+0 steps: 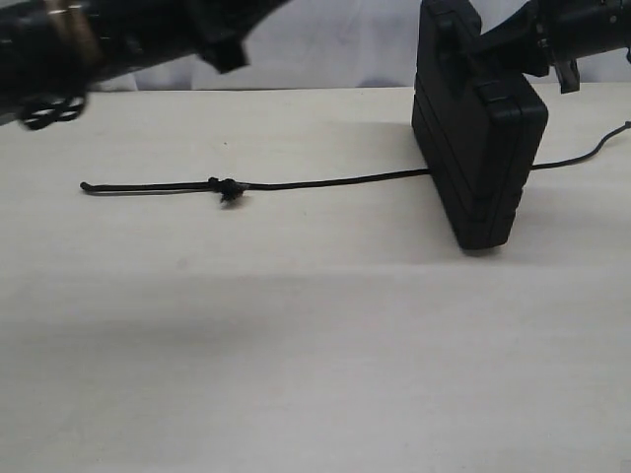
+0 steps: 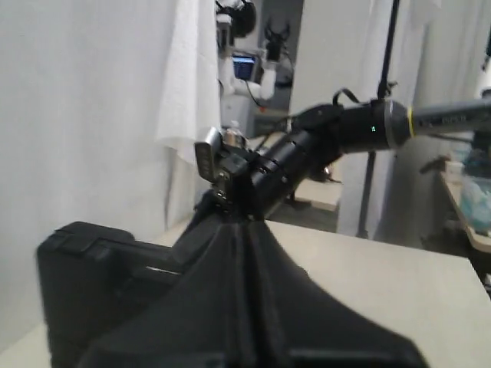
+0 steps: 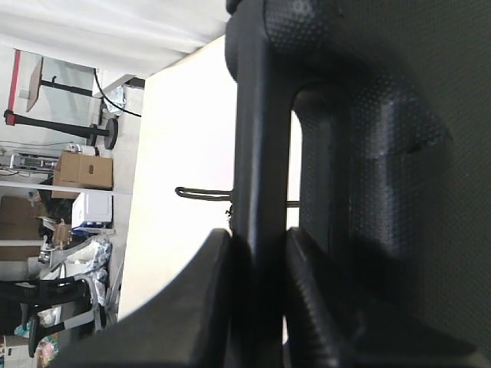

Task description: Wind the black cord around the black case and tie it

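- Where the right pincer [image 3: 257, 239] clamps its handle [image 3: 253, 115], the case [image 1: 478, 148] stands upright beneath.
- Cord [image 1: 315, 182] lies flat, meeting the case's base on both sides, knot [image 1: 227, 188] far from that pincer.
- Wide table [image 1: 296, 355] spreads beyond it.
- Left pincer [image 2: 247, 307] is pressed shut, raised, well apart.

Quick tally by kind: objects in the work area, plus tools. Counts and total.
black case: 1
black cord: 1
tools: 2 (left tool, right tool)
Total: 4
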You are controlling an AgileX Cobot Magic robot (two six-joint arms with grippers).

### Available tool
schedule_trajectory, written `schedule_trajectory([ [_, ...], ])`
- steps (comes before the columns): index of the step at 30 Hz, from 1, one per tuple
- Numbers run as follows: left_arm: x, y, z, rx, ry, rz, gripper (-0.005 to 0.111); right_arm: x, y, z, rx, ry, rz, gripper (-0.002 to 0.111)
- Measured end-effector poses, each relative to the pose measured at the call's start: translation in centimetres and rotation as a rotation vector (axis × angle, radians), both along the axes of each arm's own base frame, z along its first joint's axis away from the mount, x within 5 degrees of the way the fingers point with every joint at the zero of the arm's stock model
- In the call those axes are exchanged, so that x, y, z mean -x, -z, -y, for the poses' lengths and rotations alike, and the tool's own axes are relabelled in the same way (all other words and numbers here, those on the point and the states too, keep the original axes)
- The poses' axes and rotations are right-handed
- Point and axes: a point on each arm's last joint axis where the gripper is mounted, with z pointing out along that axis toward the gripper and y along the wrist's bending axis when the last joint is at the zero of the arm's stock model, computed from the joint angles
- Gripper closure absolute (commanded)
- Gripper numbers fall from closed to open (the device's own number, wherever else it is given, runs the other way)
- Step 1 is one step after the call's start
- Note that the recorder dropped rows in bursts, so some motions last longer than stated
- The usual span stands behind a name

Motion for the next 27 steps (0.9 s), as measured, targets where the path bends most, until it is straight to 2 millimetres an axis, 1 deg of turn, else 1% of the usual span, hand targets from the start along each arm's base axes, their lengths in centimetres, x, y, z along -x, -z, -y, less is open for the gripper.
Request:
schedule_trajectory([
  [2, -1.2, 0.9, 3.3, -0.031, 0.067, 0.012, 0.107, 0.0, 0.0, 0.0, 0.000, 0.000, 0.000, 0.104],
  [4, -1.8, 2.1, 6.6, -0.053, 0.135, 0.035, 0.107, 0.0, 0.0, 0.0, 0.002, -0.001, 0.000, 0.104],
  [5, -2.1, 2.6, 7.9, -0.064, 0.158, 0.048, 0.107, 0.0, 0.0, 0.0, 0.002, -0.001, 0.000, 0.104],
  [6, -2.2, 3.6, 10.5, -0.084, 0.200, 0.071, 0.107, 0.0, 0.0, 0.0, 0.002, -0.001, 0.000, 0.104],
  [9, -2.3, 4.6, 13.4, -0.115, 0.225, 0.109, 0.107, 0.0, -0.1, 0.0, 0.005, 0.000, 0.002, 0.104],
  [11, -2.3, 5.0, 15.0, -0.141, 0.222, 0.136, 0.107, 0.0, 0.0, 0.0, 0.009, 0.001, 0.002, 0.104],
  [12, -2.4, 5.3, 16.5, -0.188, 0.197, 0.170, 0.107, 0.0, -0.1, 0.1, 0.013, 0.002, 0.004, 0.104],
  [16, -2.4, 6.4, 20.1, -0.337, 0.084, 0.197, 0.107, 0.0, -0.1, 0.1, 0.013, 0.004, 0.005, 0.104],
  [17, -2.6, 6.9, 20.7, -0.358, 0.067, 0.197, 0.107, 0.0, -0.1, 0.1, 0.015, 0.003, 0.004, 0.104],
  [18, -2.7, 7.0, 20.9, -0.357, 0.064, 0.197, 0.107, 0.0, -0.1, 0.1, 0.015, 0.004, 0.004, 0.104],
  [22, -3.0, 7.2, 21.0, -0.350, 0.052, 0.183, 0.107, 0.0, -0.1, 0.1, 0.020, 0.004, 0.006, 0.104],
  [25, -3.4, 6.9, 20.8, -0.386, -0.001, 0.175, 0.107, 0.0, -0.1, 0.1, 0.023, 0.007, 0.007, 0.104],
  [27, -4.3, 6.5, 19.9, -0.425, -0.074, 0.161, 0.107, 0.1, -0.1, 0.1, 0.030, 0.005, 0.007, 0.104],
])
